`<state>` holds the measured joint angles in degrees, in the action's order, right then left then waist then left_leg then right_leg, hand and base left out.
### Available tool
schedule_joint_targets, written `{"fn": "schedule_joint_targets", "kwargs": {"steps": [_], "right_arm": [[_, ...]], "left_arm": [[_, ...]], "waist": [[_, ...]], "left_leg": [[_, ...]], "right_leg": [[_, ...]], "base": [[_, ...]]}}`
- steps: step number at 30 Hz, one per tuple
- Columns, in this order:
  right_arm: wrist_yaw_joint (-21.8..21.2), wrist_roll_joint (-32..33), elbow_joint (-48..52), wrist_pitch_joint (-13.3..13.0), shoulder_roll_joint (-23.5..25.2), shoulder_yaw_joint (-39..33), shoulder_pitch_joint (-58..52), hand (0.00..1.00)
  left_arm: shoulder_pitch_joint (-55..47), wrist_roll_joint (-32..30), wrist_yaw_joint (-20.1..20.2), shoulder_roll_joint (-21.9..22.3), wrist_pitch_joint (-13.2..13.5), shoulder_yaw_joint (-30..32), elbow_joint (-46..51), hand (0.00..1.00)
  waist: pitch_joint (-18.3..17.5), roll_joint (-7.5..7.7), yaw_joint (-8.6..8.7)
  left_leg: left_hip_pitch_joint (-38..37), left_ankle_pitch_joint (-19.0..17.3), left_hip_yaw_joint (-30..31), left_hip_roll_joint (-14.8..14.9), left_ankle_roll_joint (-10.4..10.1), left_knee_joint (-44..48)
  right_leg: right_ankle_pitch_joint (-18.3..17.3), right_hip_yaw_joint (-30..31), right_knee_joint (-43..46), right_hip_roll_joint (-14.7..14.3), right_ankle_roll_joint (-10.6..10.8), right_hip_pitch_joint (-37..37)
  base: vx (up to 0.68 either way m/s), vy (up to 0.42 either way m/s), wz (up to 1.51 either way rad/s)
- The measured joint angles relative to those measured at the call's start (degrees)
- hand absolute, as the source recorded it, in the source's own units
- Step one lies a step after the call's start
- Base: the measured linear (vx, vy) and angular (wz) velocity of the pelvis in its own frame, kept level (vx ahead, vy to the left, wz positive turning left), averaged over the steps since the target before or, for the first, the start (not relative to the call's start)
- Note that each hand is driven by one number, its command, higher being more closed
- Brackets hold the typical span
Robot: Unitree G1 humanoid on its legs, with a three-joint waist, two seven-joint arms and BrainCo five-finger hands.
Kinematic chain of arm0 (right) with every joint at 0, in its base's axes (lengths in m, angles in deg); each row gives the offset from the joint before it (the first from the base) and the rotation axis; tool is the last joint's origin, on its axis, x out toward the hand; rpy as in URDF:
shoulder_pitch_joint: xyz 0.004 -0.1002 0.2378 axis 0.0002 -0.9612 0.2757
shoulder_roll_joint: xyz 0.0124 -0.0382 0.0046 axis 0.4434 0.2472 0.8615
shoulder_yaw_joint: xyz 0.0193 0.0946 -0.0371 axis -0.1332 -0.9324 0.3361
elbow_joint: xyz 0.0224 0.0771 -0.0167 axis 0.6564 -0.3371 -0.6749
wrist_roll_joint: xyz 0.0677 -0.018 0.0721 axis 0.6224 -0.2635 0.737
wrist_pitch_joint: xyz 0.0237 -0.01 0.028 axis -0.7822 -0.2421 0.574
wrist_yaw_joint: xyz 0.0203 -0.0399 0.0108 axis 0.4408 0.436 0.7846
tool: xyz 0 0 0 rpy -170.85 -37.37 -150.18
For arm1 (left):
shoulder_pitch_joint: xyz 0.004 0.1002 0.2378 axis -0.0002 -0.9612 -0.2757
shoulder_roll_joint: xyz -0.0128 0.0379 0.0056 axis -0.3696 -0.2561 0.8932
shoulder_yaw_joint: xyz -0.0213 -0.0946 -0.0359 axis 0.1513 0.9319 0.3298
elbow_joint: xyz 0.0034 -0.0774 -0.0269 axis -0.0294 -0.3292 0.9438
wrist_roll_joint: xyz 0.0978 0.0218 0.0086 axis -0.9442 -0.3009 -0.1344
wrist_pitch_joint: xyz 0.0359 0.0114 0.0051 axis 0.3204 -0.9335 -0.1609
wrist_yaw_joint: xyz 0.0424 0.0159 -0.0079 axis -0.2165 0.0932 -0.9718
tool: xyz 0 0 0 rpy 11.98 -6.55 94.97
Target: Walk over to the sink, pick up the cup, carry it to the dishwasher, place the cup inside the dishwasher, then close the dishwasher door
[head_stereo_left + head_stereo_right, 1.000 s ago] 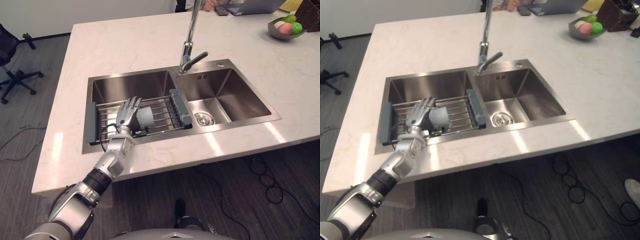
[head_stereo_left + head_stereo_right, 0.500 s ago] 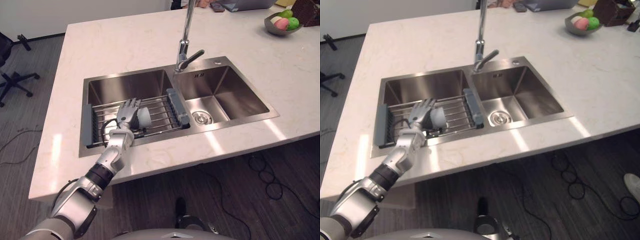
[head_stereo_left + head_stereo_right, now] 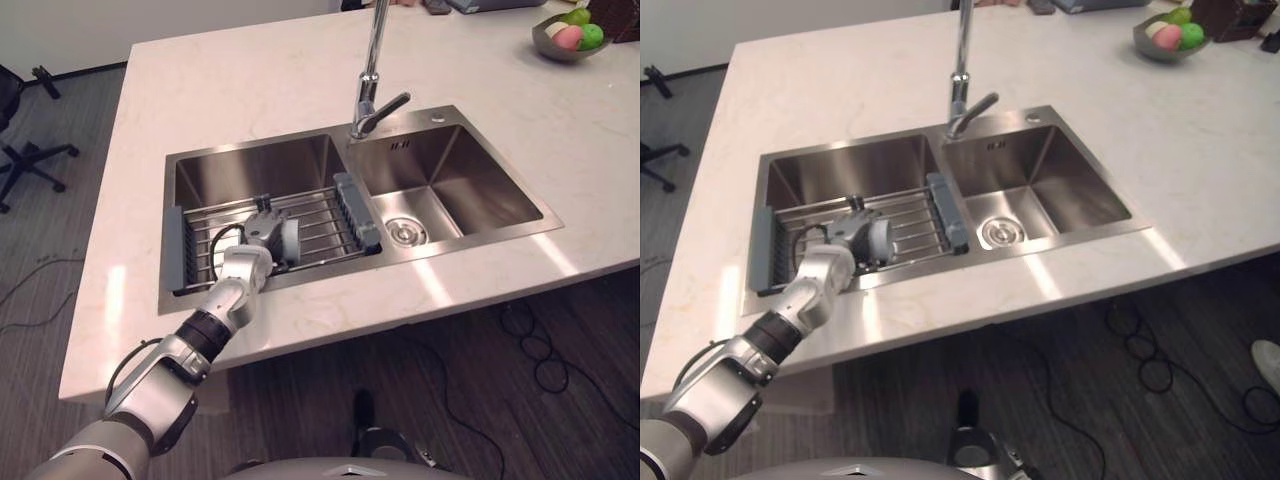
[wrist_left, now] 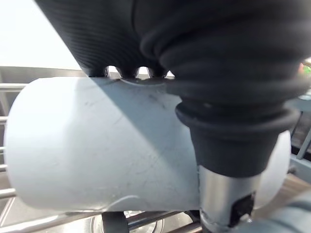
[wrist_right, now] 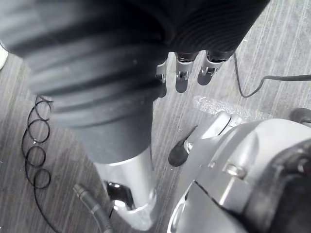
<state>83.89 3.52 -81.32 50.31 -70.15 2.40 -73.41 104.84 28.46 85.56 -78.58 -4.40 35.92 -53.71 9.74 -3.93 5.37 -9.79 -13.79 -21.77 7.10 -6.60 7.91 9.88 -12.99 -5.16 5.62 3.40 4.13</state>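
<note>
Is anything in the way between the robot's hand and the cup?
No, nothing is. The left hand has its fingers curled round the cup, which lies on the sink rack.

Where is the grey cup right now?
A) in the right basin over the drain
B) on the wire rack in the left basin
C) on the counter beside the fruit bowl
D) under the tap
B: the cup lies on the wire rack across the left basin, the left hand curled round it.
</note>
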Motion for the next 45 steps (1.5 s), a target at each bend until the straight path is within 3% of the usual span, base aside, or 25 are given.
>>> {"fn": "schedule_joint_targets", "kwargs": {"steps": [1,12,18,22,25,27,30,32,38,45], "right_arm": [[-0.01,0.05,0.0,0.04,-0.23,0.56,0.01,0.0],[0.3,0.62,-0.03,0.14,-0.71,3.12,0.43,0.0],[1.16,0.62,-0.03,-0.13,-0.81,3.68,0.44,0.0],[1.03,0.62,-0.04,-0.22,-0.81,3.79,0.64,0.0],[0.66,0.85,-0.11,-0.7,-0.93,3.8,0.72,0.0],[0.26,1.94,-0.12,-1.33,-0.93,3.88,0.84,0.0],[-0.33,2.54,-0.13,-1.43,-0.93,3.86,0.92,0.0],[-0.49,2.76,-0.28,-1.48,-0.91,3.75,0.93,0.0],[-2.75,2.46,-2.47,-2.5,-0.89,2.34,0.99,0.0],[-5.24,-3.19,-2.74,-3.23,-0.97,-1.68,0.92,0.0]], "left_arm": [[0.14,-0.06,0.41,0.06,-0.23,-0.03,0.01,1.0],[1.22,-2.2,3.94,0.52,-0.01,-0.11,0.38,1.0],[2.09,-1.9,2.85,-0.09,5.0,-1.24,0.37,1.0],[3.19,2.4,-2.23,-1.18,6.42,-4.54,0.4,1.0],[3.0,9.83,-11.7,-2.32,8.68,-4.86,0.53,1.0],[2.05,14.17,-20.75,-3.76,11.09,-4.52,1.73,1.0],[0.0,18.01,-30.0,-5.33,14.1,-3.72,4.04,1.0],[-3.02,21.22,-36.97,-5.42,16.85,-0.45,6.36,1.0],[-8.1,24.67,-46.09,-7.12,22.07,9.98,13.29,1.0],[-8.25,36.1,-51.06,-7.9,27.23,21.0,20.8,1.0]], "waist": [[0.01,-0.01,0.01],[0.19,0.29,-0.1],[0.32,0.49,-0.13],[0.56,0.56,0.13],[0.69,0.22,0.2],[0.9,-0.09,0.29],[1.08,-0.46,0.29],[1.37,-0.33,0.33],[1.3,-0.47,0.57],[0.6,-1.29,-0.31]], "left_leg": [[0.02,0.0,0.01,-0.03,0.0,0.0],[0.1,0.01,0.14,-0.2,0.01,0.02],[0.57,0.0,0.91,-0.2,0.01,0.0],[0.7,0.0,1.06,-0.19,0.01,-0.06],[0.71,0.0,1.28,-0.19,0.0,-0.11],[0.69,0.0,1.41,-0.18,0.0,-0.14],[0.67,0.0,1.59,-0.17,0.0,-0.14],[0.76,0.0,2.1,-0.14,0.0,-0.15],[1.02,0.06,4.75,-0.07,0.05,-0.16],[0.94,0.51,7.9,-1.23,0.77,-0.13]], "right_leg": [[-0.02,0.01,0.0,0.02,0.03,0.02],[-0.06,0.02,0.01,0.17,0.15,-0.02],[-0.01,-0.27,0.01,0.21,0.22,0.13],[0.02,-0.27,0.01,0.19,0.26,0.23],[0.17,-0.38,0.0,0.19,0.49,0.18],[0.17,-0.48,0.0,0.17,0.49,0.11],[0.16,-0.66,0.0,0.18,0.49,0.0],[0.17,-1.03,-0.01,0.18,0.46,-0.05],[0.28,-3.07,0.0,0.24,0.19,-0.59],[0.19,-5.32,-0.01,1.48,0.27,-2.31]], "base": [[0.0,0.0,0.0],[0.0,0.0,0.0],[0.0,0.0,0.04],[0.0,0.0,0.0],[0.0,0.0,0.0],[0.0,0.0,0.0],[-0.02,-0.01,0.02],[-0.02,-0.015,0.05],[0.0,-0.013,0.09],[-0.01,0.013,0.2]]}}
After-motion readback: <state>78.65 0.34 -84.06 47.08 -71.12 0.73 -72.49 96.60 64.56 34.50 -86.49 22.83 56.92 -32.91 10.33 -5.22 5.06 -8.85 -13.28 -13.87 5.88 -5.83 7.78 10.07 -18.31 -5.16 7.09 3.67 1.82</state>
